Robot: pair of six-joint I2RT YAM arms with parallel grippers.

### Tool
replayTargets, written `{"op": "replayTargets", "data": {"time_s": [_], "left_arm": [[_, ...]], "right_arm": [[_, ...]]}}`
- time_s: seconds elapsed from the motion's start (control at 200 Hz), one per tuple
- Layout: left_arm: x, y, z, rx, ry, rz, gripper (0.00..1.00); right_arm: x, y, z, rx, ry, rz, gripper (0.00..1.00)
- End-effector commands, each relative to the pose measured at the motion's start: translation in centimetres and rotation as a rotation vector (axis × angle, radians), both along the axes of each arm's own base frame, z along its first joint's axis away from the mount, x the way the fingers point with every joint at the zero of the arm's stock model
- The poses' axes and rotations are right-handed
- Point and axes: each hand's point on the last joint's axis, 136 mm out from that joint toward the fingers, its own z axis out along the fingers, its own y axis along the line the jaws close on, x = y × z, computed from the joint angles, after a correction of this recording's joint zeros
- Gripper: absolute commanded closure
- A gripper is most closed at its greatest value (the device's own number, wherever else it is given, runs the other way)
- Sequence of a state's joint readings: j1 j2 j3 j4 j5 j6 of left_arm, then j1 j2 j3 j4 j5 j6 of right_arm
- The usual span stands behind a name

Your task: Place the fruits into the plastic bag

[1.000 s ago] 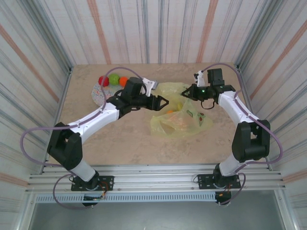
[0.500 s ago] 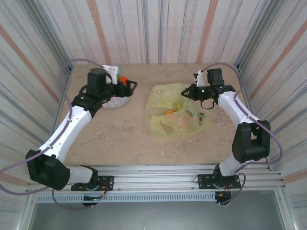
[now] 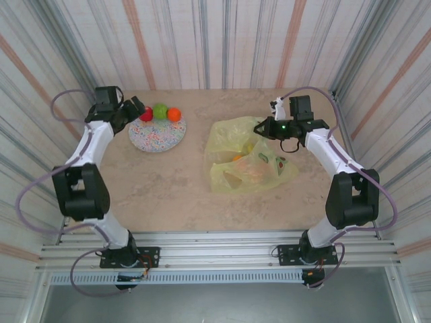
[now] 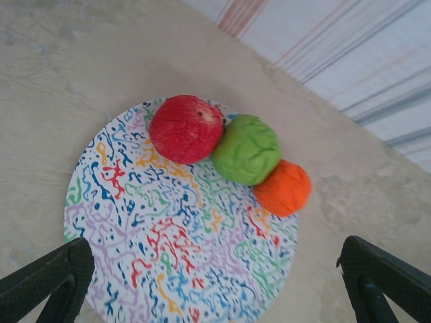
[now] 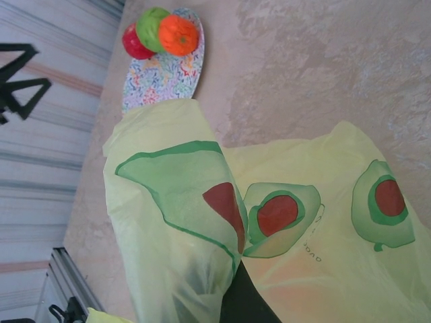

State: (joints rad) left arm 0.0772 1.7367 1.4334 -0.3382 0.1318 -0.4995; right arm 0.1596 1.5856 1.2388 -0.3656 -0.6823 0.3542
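Three fruits sit together at the far edge of the speckled plate point(image 3: 158, 136): a red one point(image 3: 145, 114), a green one point(image 3: 160, 111) and an orange one point(image 3: 174, 114). My left gripper point(image 3: 137, 108) hovers by the red fruit, open and empty. In the left wrist view its fingers point(image 4: 47, 282) stand wide either side of the plate point(image 4: 175, 256), short of the red point(image 4: 186, 128), green point(image 4: 246, 149) and orange point(image 4: 283, 188) fruits. The yellow plastic bag point(image 3: 249, 161) lies centre right, orange and yellow fruits showing through it. My right gripper point(image 3: 261, 128) is shut on the bag's rim point(image 5: 182, 202), holding it up.
Striped walls close in the beige table point(image 3: 168, 195) on the back and both sides. The plate point(image 5: 165, 70) lies close to the back-left corner. A metal rail point(image 3: 215, 252) runs along the near edge.
My left arm has swung from the bag's mouth to the back left, over the plate, and its jaws have opened wider. The right gripper and bag have barely moved.
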Motion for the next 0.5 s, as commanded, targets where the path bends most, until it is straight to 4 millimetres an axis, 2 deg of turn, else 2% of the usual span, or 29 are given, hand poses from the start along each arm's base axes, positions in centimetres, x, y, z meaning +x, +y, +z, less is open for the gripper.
{"op": "replayTargets", "data": {"time_s": [0.0,0.18,0.281,0.301,0.321,0.496], "left_arm": [[2.0,1.6,-1.6,-0.016,0.043,0.054,0.02],[5.2,2.3,-5.0,-0.059,0.101,0.078,0.04],[6.6,2.2,-6.3,-0.09,0.107,0.08,0.04],[6.8,2.3,-6.0,-0.097,0.099,0.082,0.05],[7.2,2.2,-7.4,-0.104,0.121,0.081,0.05],[9.1,1.8,-9.1,-0.158,0.133,0.067,0.05]], "right_arm": [[0.4,0.7,0.7,0.013,-0.024,0.025,1.0],[0.5,0.7,0.6,0.005,-0.018,0.022,1.0],[0.6,0.7,0.6,0.003,-0.012,0.021,1.0],[0.6,0.6,0.6,0.003,-0.011,0.02,1.0],[0.7,0.7,0.6,0.003,-0.011,0.022,1.0],[0.7,0.8,0.7,0.001,-0.007,0.024,1.0]]}}
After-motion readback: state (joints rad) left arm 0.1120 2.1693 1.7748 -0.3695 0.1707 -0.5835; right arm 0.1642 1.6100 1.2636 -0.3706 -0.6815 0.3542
